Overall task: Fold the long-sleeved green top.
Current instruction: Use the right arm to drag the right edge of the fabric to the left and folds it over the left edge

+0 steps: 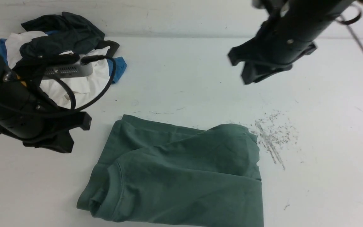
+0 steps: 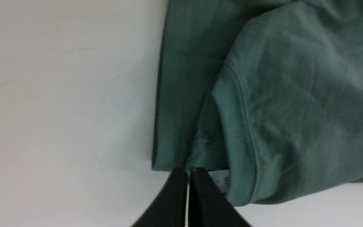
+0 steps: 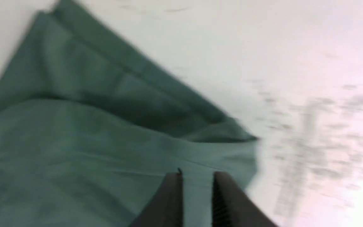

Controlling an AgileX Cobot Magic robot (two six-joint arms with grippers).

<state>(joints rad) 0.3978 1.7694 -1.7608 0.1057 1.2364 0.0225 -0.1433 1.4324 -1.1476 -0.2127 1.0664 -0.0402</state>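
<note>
- While the green long-sleeved top (image 1: 181, 170) is lying folded into a rough rectangle in the lower middle of the front view, I am holding both arms up over the white table (image 1: 184, 69).
- My left gripper (image 2: 187, 171) is hanging at the left of the front view, near the top's left edge. Its 2 fingers are pressing together with nothing between them.
- In the left wrist view those fingertips are pointing toward the top's collar (image 2: 236, 135), where a white neck tag (image 2: 221, 180) is peeking out.
- My right gripper (image 3: 197, 176) is hanging in the upper right of the front view, well apart from the top. Its 2 fingers are standing a narrow gap apart, gripping nothing, and the right wrist view is coming through blurred.
- A pile of white, blue and dark garments (image 1: 74, 37) is sitting in the upper left of the front view, partly behind my left arm.
- Grey scratch marks (image 1: 273, 135) are showing on the table just right of the top's upper right corner.
</note>
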